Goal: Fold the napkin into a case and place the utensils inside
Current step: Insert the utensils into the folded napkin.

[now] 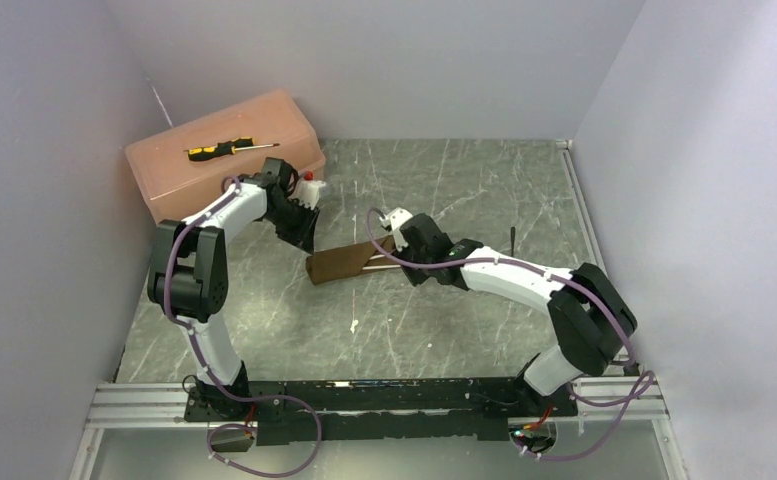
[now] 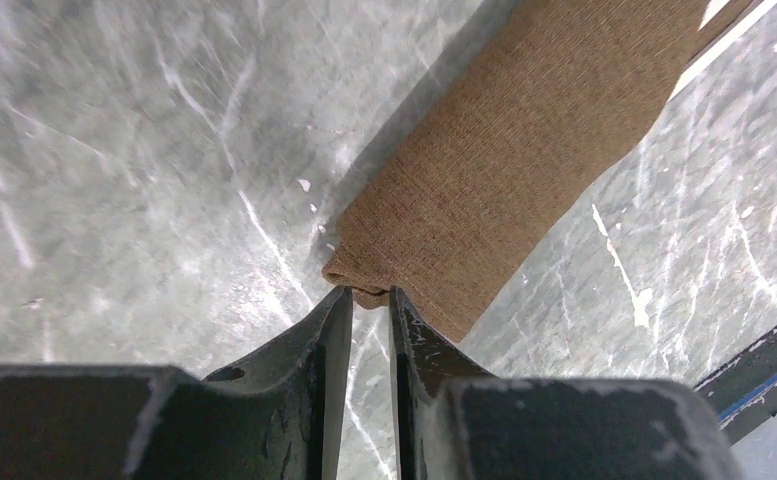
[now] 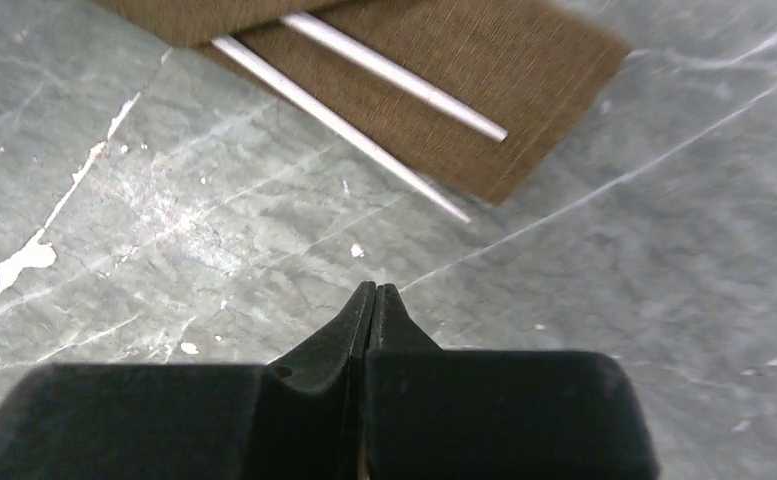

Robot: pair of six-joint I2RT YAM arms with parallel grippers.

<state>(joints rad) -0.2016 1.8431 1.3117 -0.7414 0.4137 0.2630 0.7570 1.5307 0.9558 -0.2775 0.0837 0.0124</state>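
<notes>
Two thin utensils (image 3: 384, 70) poking out of the folded napkin (image 1: 349, 262), mid-table (image 1: 444, 330), long axis left to right, slightly raised rightward. Left gripper (image 2: 369, 300) narrowed over the cloth's near corner, just above its folded edge. Right gripper (image 3: 372, 298) fully closed, holding nothing, just short of the open end. Utensil heads hidden under cloth; right end covered by the right arm from above.
</notes>
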